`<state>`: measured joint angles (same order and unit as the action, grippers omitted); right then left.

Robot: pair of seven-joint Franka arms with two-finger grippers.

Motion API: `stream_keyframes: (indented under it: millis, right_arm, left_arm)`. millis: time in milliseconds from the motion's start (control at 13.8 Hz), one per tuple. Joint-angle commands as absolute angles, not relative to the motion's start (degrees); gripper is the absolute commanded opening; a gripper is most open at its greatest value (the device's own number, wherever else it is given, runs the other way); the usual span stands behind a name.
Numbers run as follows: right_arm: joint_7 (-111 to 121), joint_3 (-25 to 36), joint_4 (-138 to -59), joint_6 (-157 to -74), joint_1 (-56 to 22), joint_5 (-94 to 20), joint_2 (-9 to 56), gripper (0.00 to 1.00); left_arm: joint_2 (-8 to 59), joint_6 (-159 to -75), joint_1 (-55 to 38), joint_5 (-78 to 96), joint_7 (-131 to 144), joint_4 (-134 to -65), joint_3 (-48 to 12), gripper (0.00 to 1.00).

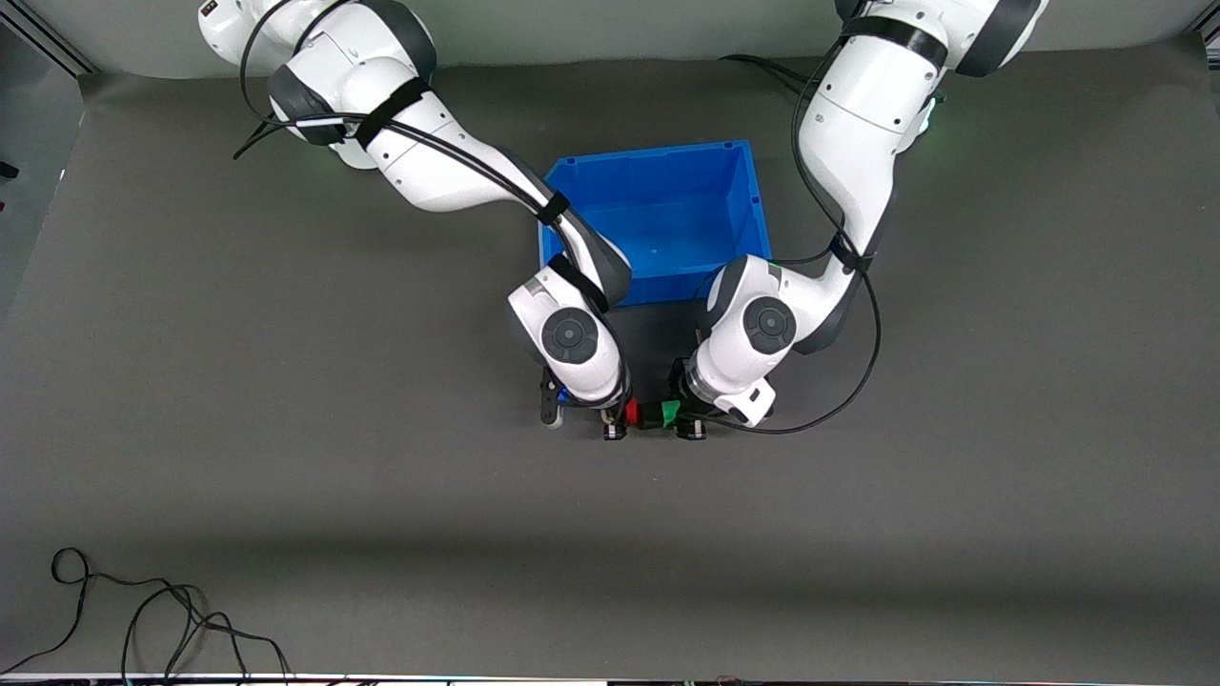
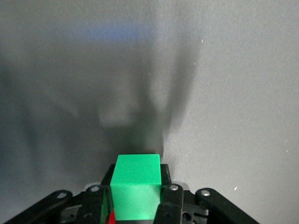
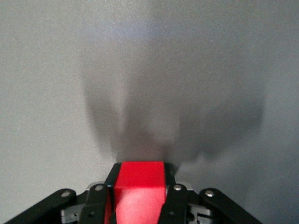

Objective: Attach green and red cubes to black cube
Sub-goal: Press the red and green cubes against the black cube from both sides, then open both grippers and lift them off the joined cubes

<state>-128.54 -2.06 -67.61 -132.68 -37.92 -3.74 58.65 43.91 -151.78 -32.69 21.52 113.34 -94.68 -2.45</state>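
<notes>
My left gripper is shut on the green cube, which fills the space between its fingers in the left wrist view. My right gripper is shut on the red cube, also seen in the right wrist view. The two grippers face each other low over the mat, nearer the front camera than the blue bin. The small black cube sits between the red and green cubes, in line with them and close against both. It is hidden in both wrist views.
The blue bin stands open between the two arms, farther from the front camera than the cubes. A loose black cable lies at the table's near edge toward the right arm's end.
</notes>
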Motion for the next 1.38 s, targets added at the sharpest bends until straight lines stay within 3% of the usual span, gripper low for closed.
stream_keyframes:
  millis: [0, 362, 435, 652, 725, 870, 942, 1014, 1087, 1232, 1304]
  right_arm:
    - [-131.9, -1.8, -64.8, -131.6, -38.2, -2.5, 60.1, 0.0]
    - [-132.9, -1.8, -63.6, -133.4, -38.3, -2.6, 61.3, 0.0]
    - [-133.0, -1.8, -63.6, -133.9, -38.3, -2.6, 61.5, 0.0]
    - [-132.9, -1.8, -63.8, -134.8, -38.2, -2.6, 61.7, 0.0]
    - [-133.0, -1.8, -63.8, -134.8, -38.2, -2.6, 61.7, 0.0]
    - [-132.9, -1.8, -63.8, -134.8, -38.2, -2.6, 61.7, 0.0]
    - [-132.8, -1.8, -63.8, -134.8, -38.2, -2.6, 61.6, 0.0]
    - [-132.0, -1.8, -63.7, -134.8, -37.8, -2.6, 61.6, 0.23]
    - [-131.5, -1.8, -63.7, -134.8, -37.7, -2.6, 61.6, 0.82]
    - [-129.6, -1.8, -63.4, -134.8, -37.5, -2.6, 61.4, 1.0]
    - [-129.1, -1.8, -63.4, -134.8, -37.4, -2.7, 61.0, 1.0]
  left_arm:
    - [45.3, -152.1, -34.5, 21.2, 115.5, -92.5, -1.3, 0.0]
    - [45.7, -152.1, -35.0, 18.7, 116.0, -92.5, -1.3, 0.0]
    - [45.9, -152.0, -35.0, 18.3, 116.0, -92.5, -1.3, 0.04]
    - [46.3, -151.9, -35.0, 16.0, 116.0, -92.5, -1.4, 0.37]
    - [46.2, -151.9, -35.0, 15.9, 115.9, -92.5, -1.4, 0.4]
    - [46.1, -151.7, -34.9, 15.9, 115.8, -92.5, -1.3, 1.0]
    - [45.8, -151.3, -34.5, 15.8, 115.7, -92.5, -1.2, 1.0]
    - [45.4, -151.0, -34.0, 15.5, 115.6, -92.5, -0.9, 1.0]
    - [45.2, -150.6, -33.3, 15.0, 115.6, -92.6, 0.2, 1.0]
    - [43.4, -146.1, -31.8, 13.9, 113.8, -92.7, 2.5, 1.0]
    - [42.1, -143.1, -30.3, 13.6, 110.2, -92.9, 3.2, 1.0]
